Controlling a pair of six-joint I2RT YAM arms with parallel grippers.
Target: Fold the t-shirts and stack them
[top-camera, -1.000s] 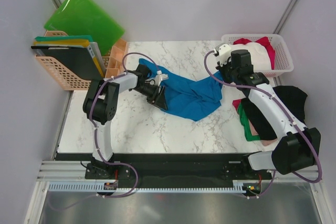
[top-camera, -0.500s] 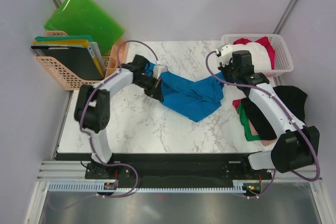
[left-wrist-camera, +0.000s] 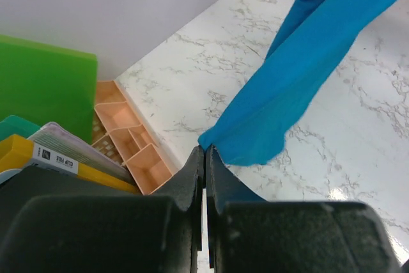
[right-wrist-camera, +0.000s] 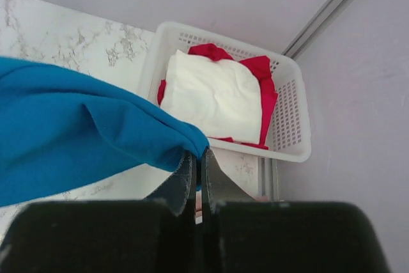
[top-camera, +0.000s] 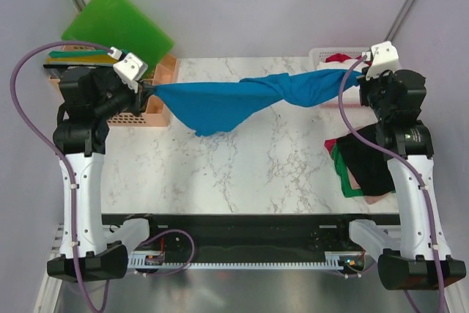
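**Top view.** The left gripper [top-camera: 146,91] is clamped shut on one end of the blue t-shirt [top-camera: 220,104], and the right gripper [top-camera: 350,78] is pinched shut on the other end. The shirt hangs stretched between them across the far part of the marble table [top-camera: 242,174]. It is gathered into a broad, loose band toward the right and sags in a broad belly on the left. Both arms stand tall at the table's side edges. The left wrist is over the peach tray [top-camera: 157,104], below the green folder [top-camera: 110,23]. The right wrist is just in front of the white basket [top-camera: 319,53]. A pile of shirts [top-camera: 366,170], black on top with green and pink edges showing, lies at the right edge beside the right arm. Open marble lies between the arms, nearer than the cloth.

**Left wrist view.** The fingers meet with a corner of blue cloth nipped between the tips. The shirt runs away up and to the right. Whether its lower fold touches the marble I cannot tell.

**Right wrist view.** The jaws are closed on a bunched blue corner. Beyond them the basket holds a white shirt [right-wrist-camera: 214,97] on a red shirt [right-wrist-camera: 265,87].
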